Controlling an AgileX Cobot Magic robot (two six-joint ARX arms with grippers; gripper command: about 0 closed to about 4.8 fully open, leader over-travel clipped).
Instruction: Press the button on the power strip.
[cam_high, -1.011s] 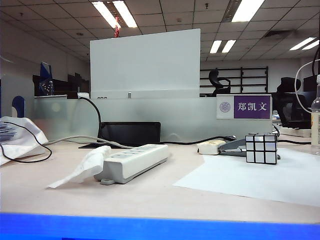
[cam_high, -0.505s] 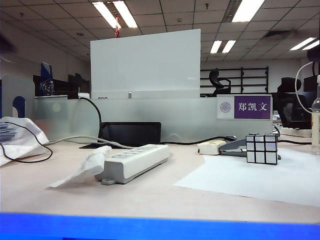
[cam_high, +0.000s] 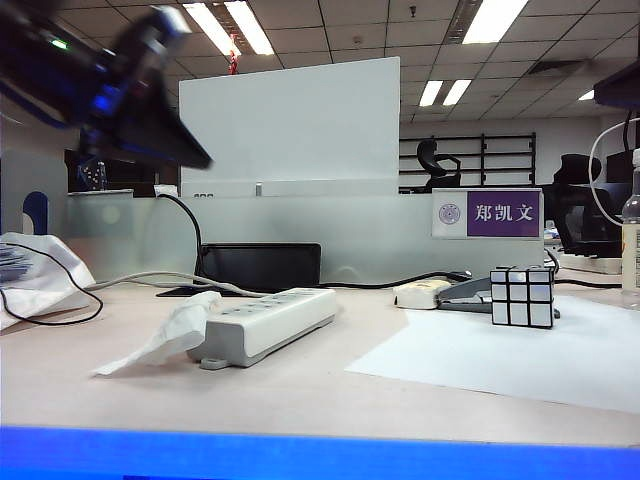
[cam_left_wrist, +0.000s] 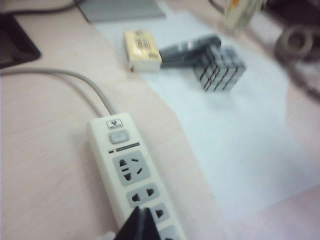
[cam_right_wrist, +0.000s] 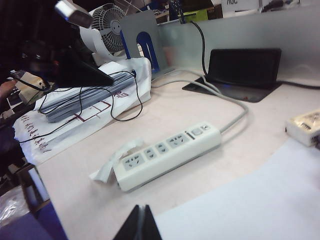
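Left arm newly swung in high over strip (cam_high: 265, 322) lying on counter (cam_high: 300, 395), left pincer (cam_left_wrist: 141, 224) pressed together above sockets, button (cam_left_wrist: 118, 137) unpressed; right pincer (cam_right_wrist: 139, 224) likewise closed, well back.

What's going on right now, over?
Left tool shut, above power strip. Right tool shut, hanging back. Button unpressed, nothing covering it.

My left gripper (cam_high: 150, 100) is a motion-blurred dark smear in the exterior view. On my left wrist view, the power strip (cam_left_wrist: 132, 175) runs off the frame edge, and the cube (cam_left_wrist: 220, 67) is blurry. Both wrist views show my fingertips.
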